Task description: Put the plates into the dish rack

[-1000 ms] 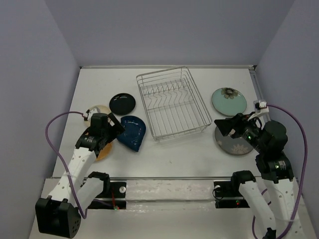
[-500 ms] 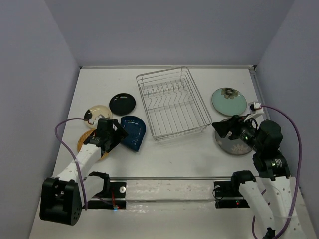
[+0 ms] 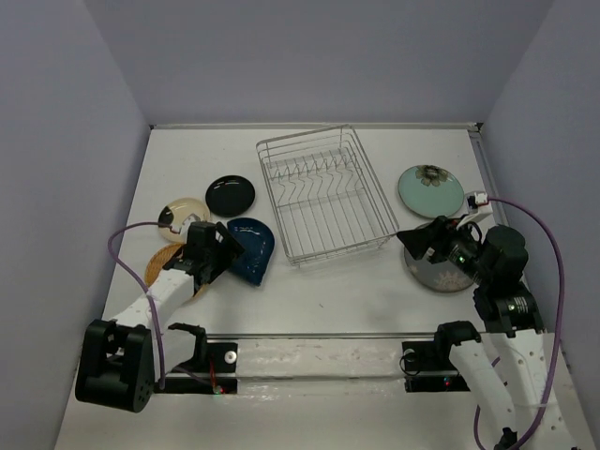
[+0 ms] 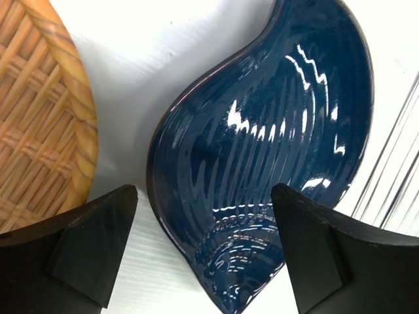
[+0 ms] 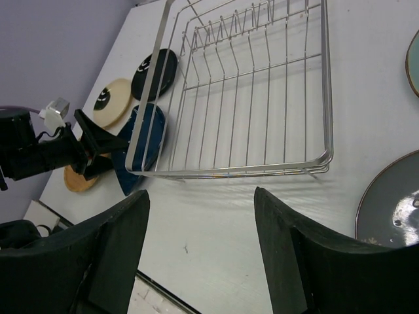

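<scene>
The dark blue ribbed plate [image 3: 253, 249] lies flat left of the dish rack [image 3: 323, 192], a silver wire basket with nothing in it. My left gripper [image 3: 227, 253] is open and low at the plate's near-left end. In the left wrist view the plate's near tip [image 4: 262, 163] lies between the spread fingers of my left gripper [image 4: 206, 261], apart from both. My right gripper [image 3: 412, 242] is open and empty, above bare table in front of the rack's right corner [image 5: 249, 98], beside the grey patterned plate [image 3: 441, 269].
The small black plate [image 3: 230, 194], small cream plate [image 3: 184, 210] and orange-tan woven plate [image 3: 165, 267] lie left of the rack. The pale teal flower plate [image 3: 430, 189] lies right of it. The left arm's purple cable loops over the table's left side.
My left gripper has dropped and moved right to the dark blue plate, uncovering the cream plate. My right gripper has shifted slightly left. No plate has moved.
</scene>
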Robot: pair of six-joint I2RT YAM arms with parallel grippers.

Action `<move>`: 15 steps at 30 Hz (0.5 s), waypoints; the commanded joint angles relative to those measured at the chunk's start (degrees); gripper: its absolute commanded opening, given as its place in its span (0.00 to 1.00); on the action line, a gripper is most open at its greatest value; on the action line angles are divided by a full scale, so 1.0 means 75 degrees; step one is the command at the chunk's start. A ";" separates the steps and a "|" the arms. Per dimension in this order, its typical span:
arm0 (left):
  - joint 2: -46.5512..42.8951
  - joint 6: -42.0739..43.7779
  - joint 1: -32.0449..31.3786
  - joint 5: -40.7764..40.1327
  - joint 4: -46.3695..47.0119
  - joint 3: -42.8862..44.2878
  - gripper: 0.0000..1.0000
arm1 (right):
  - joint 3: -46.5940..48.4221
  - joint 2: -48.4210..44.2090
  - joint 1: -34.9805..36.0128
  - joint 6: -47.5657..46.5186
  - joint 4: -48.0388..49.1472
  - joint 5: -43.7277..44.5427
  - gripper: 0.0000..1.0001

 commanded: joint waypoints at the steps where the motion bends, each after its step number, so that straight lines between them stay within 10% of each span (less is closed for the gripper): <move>1: 0.0202 -0.0158 -0.0083 -0.0158 0.0617 -0.0315 0.97 | -0.0054 -0.0102 -0.0032 0.0010 0.0416 -0.0175 0.70; 15: 0.0379 -0.0369 -0.0177 -0.0099 0.1204 -0.0562 0.06 | -0.0078 -0.0067 -0.0032 0.0010 0.0463 -0.0187 0.70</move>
